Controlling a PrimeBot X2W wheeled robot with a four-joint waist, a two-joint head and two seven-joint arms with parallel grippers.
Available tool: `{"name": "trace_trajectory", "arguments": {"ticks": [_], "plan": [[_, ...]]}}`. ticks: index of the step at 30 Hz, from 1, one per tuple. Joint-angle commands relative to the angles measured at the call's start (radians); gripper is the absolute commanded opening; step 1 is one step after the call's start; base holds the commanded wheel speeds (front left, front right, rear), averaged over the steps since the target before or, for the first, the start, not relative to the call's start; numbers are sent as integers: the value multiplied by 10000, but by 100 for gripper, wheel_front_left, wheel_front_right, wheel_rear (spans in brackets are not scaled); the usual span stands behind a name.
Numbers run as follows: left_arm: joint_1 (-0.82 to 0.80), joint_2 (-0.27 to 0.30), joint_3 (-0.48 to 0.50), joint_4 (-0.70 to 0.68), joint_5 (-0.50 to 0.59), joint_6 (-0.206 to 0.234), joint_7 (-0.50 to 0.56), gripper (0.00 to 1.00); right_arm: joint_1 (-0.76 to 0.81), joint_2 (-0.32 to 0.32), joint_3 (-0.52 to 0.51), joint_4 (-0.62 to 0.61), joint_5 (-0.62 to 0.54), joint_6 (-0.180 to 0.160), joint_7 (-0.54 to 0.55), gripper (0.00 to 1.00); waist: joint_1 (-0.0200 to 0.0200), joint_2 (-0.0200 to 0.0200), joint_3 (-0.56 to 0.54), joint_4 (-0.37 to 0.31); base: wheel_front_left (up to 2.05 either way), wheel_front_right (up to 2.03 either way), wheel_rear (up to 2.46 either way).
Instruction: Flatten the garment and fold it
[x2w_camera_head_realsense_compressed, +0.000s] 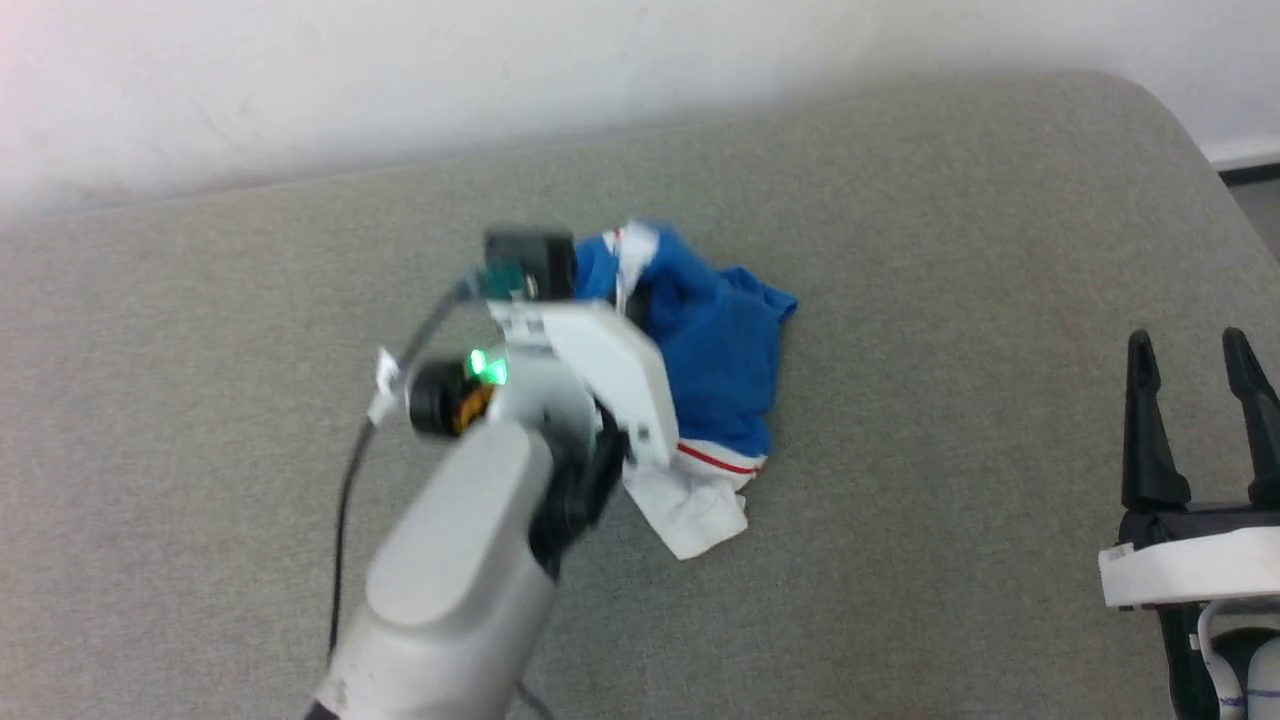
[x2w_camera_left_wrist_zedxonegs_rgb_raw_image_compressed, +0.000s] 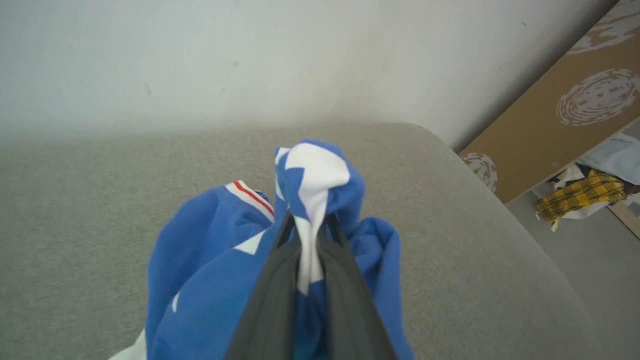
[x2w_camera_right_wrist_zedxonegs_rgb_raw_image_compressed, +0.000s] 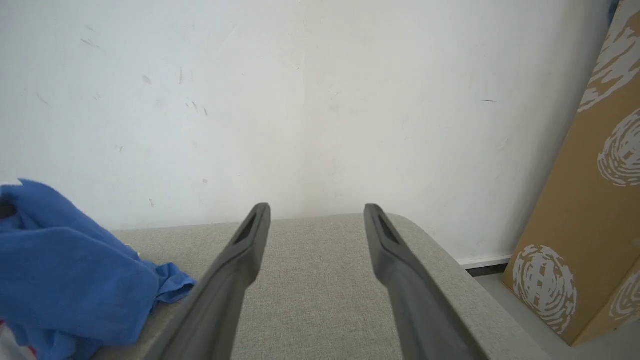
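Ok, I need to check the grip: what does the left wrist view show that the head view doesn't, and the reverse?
Left wrist view: the left hand shut on a bunched fold of the shirt, white and blue cloth pinched in it; beyond the cushion, a brown board and a plaid cloth on the floor.
Head view: the left arm covering that grip, the white sleeve with red trim lying on the cushion, and the right hand open, apart from the shirt.
Both: the crumpled blue shirt on the grey cushion, pale wall behind.
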Motion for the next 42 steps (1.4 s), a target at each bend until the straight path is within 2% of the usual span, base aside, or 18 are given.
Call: {"name": "trace_trajectory", "arguments": {"ticks": [1,8,9,10,11,15,19,22,24,29,34,38,42], "plan": [[230,-15,-148,257,-61,108,-153,0,-101,31,52,-22,76,-19,-26,100,0,-1,230,-133,0,0,0],[383,-16,-949,1896,-294,318,-548,0,-304,31,187,51,101,-19,-23,100,0,-1,631,-51,0,0,0],[298,-17,-992,1971,-354,320,-673,14,-327,31,195,87,100,-19,-31,100,0,-1,641,-9,0,0,0],[211,-17,-1000,1996,-470,330,-825,69,-338,31,195,120,97,-19,-38,100,0,-1,627,41,0,0,0],[115,-17,-1000,1992,-577,344,-1000,100,-340,31,193,149,90,-19,-39,100,0,-1,600,94,0,0,0],[-245,-17,-957,1721,-890,285,-1715,100,-303,31,191,222,42,-19,-8,100,0,-1,343,289,0,0,0],[-243,73,-600,872,-1092,139,-2454,100,-149,32,169,235,-16,-19,72,100,0,-1,-48,460,0,0,0],[157,472,-287,-214,-1174,33,-2956,100,13,32,144,214,-48,-19,141,100,0,-1,-317,561,0,0,0],[587,929,-56,-1057,-1073,46,-3389,100,118,32,135,176,-59,-19,191,100,0,-1,-455,613,0,0,0],[2161,2248,650,-2965,-510,399,-4656,100,390,32,125,43,-42,-19,283,100,0,-1,-641,701,0,0,0],[4174,3323,1164,-4369,367,919,-5185,100,724,32,147,-39,-8,-19,385,100,0,-1,-809,727,0,0,0],[5737,3689,1403,-5009,1091,1222,-5300,100,1022,32,223,-29,54,-19,462,100,0,-1,-865,795,0,0,0],[6885,3314,1745,-5281,1357,1397,-5315,100,1211,32,375,-2,133,-19,509,100,0,-1,-886,894,0,0,0]]}}
